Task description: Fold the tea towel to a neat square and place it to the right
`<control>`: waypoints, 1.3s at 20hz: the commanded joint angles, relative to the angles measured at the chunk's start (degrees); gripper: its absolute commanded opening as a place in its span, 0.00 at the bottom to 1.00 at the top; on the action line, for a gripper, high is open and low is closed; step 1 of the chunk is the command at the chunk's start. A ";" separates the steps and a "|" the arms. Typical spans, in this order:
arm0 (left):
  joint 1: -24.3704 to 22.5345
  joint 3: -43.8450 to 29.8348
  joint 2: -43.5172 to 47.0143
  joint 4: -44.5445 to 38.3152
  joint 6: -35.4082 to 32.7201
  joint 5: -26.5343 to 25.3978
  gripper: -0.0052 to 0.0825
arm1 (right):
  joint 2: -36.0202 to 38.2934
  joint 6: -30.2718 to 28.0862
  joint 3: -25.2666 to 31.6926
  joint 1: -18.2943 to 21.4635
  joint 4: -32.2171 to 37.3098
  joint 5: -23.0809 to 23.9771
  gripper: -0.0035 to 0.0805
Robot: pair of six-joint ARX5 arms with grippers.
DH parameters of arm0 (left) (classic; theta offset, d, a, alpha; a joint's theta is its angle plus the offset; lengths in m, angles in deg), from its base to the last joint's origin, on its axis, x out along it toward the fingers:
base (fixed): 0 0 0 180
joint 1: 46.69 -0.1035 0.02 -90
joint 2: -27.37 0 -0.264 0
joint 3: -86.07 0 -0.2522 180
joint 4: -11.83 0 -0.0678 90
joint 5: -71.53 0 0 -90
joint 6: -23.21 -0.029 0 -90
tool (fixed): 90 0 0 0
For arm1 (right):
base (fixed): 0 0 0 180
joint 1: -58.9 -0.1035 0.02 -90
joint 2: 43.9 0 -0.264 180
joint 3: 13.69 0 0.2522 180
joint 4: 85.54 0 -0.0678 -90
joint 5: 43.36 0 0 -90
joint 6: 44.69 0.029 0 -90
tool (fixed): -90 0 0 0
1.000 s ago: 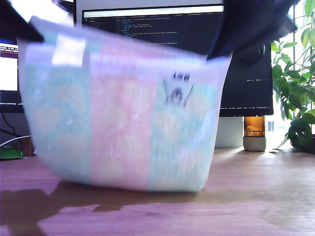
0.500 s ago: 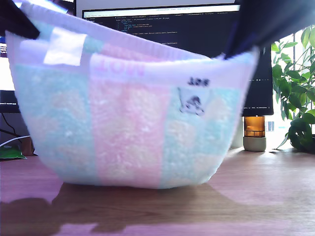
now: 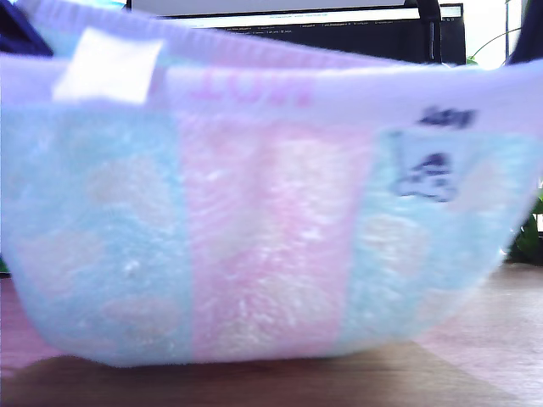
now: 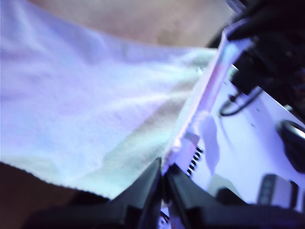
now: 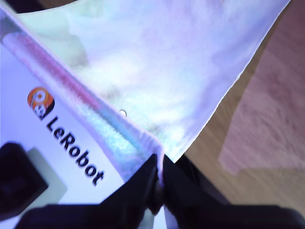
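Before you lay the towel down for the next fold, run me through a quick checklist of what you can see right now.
1. My first gripper: tool shut on an edge of the fluffy mint-and-pink terry tea towel: ok.
2. My second gripper: tool shut on a towel corner: ok.
3. Towel hangs spread between the two grips, its top edge sagging a little in the exterior view: ok.
4. Bottom edge against the brown wooden desk: looks near or touching; cannot tell.
5. Desk space behind the towel: hidden in the exterior view; cannot tell.
6. Dark monitor behind: spacing from the towel cannot tell.
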State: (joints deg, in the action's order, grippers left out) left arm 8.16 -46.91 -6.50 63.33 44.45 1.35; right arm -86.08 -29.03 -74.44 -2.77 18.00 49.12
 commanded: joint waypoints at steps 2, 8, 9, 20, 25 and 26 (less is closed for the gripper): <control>2.27 -1.03 0.39 1.46 1.36 -0.52 0.03 | 1.25 0.66 1.25 -0.09 -2.25 1.09 0.03; 2.64 -1.01 -0.61 -2.86 1.44 -10.05 0.03 | -4.17 -0.02 1.25 0.11 8.33 4.15 0.03; 2.62 -1.01 -1.57 -3.56 0.52 -11.91 0.03 | -6.16 -1.64 1.25 0.63 10.45 4.26 0.03; -8.87 -1.01 -17.18 -16.74 -12.57 -22.23 0.03 | -25.22 -21.59 1.14 21.35 36.70 0.07 0.03; -17.68 -1.01 -23.76 -24.72 -18.34 -19.52 0.03 | -30.60 -23.26 1.11 28.44 46.95 -5.95 0.03; -19.37 -1.01 -25.22 -26.56 -19.10 -18.12 0.03 | -31.45 -23.26 1.09 28.98 48.70 -6.62 0.03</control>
State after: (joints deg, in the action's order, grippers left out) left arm -10.33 -46.96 -30.69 38.04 25.91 -17.10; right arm -117.03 -52.20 -74.20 25.62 65.39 42.58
